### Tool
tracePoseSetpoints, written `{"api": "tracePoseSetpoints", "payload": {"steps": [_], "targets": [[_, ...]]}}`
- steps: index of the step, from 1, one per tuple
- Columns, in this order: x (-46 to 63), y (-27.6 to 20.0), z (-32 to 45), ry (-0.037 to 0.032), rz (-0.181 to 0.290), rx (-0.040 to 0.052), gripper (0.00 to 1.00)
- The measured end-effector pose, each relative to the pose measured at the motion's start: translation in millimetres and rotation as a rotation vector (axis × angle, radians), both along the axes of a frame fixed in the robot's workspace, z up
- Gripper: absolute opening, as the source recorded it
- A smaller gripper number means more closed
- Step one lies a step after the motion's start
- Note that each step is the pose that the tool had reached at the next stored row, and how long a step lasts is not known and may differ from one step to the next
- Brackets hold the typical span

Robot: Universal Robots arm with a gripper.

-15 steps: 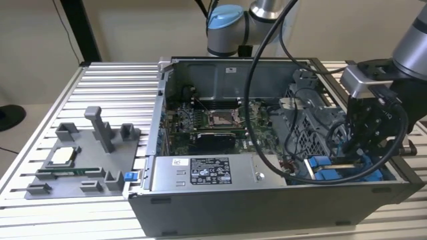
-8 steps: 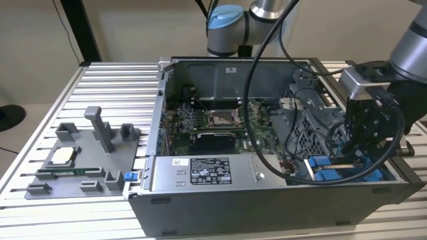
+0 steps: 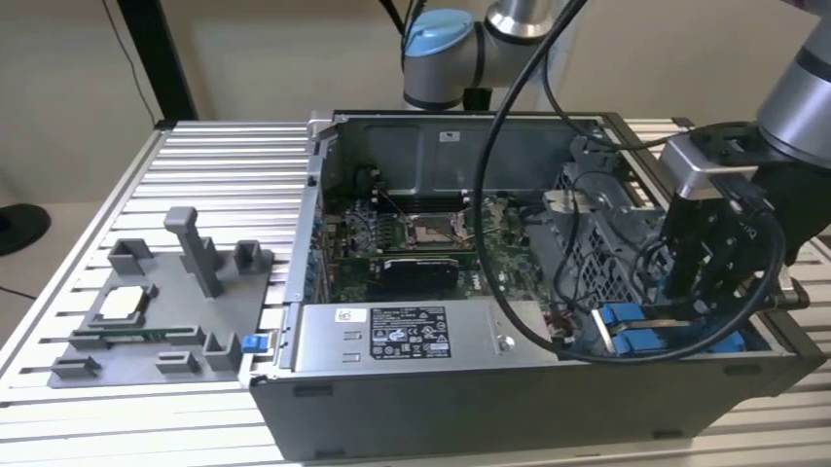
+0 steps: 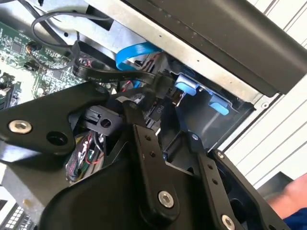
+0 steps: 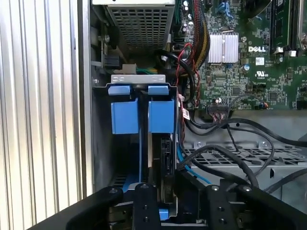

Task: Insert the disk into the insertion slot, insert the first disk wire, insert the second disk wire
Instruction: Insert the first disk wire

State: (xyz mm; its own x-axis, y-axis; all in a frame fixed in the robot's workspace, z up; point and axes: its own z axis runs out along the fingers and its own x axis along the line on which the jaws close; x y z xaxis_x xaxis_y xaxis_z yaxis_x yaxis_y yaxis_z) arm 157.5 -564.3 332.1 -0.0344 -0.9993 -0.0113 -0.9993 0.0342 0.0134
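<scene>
The black two-fingered claw (image 3: 682,306) of the arm hangs low inside the open dark grey metal computer case (image 3: 520,409), at the corner on the exterior view's right. The claw is open. The flat silver-grey disk in its bright blue plastic carrier (image 5: 160,117) is already seated in the narrow grey metal drive bay (image 5: 103,139). In the first wrist view its two blue tabs stand side by side at the bay's mouth, and the claw is just above the carrier's other end. In the second wrist view a flat black wire (image 4: 120,74) runs across in front of the claw and seems to end in a black plug near the blue tabs, but this part is shaded. A flat blue ribbon wire (image 4: 136,50) curves just behind it. The green motherboard (image 5: 240,72) lies beside the bay, and the grey power-supply box with a black-and-white label (image 3: 403,336) sits along the case's near wall. The case stands on a ribbed aluminium table (image 3: 208,165).
</scene>
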Motion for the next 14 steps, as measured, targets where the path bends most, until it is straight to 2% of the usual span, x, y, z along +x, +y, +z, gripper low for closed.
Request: {"api": "tracePoseSetpoints", "payload": {"steps": [2,8,9,11,14], "targets": [[0.0,0.0,6.1,0.0001,0.000,0.0002,1.00],[-0.1,0.0,32.9,0.0005,0.000,0.0002,1.00],[0.0,0.0,35.4,0.0004,0.000,0.0000,1.00],[1.1,0.0,35.6,0.0005,0.000,0.0004,1.00],[8.4,0.0,35.7,0.0005,0.000,0.0015,1.00]]}}
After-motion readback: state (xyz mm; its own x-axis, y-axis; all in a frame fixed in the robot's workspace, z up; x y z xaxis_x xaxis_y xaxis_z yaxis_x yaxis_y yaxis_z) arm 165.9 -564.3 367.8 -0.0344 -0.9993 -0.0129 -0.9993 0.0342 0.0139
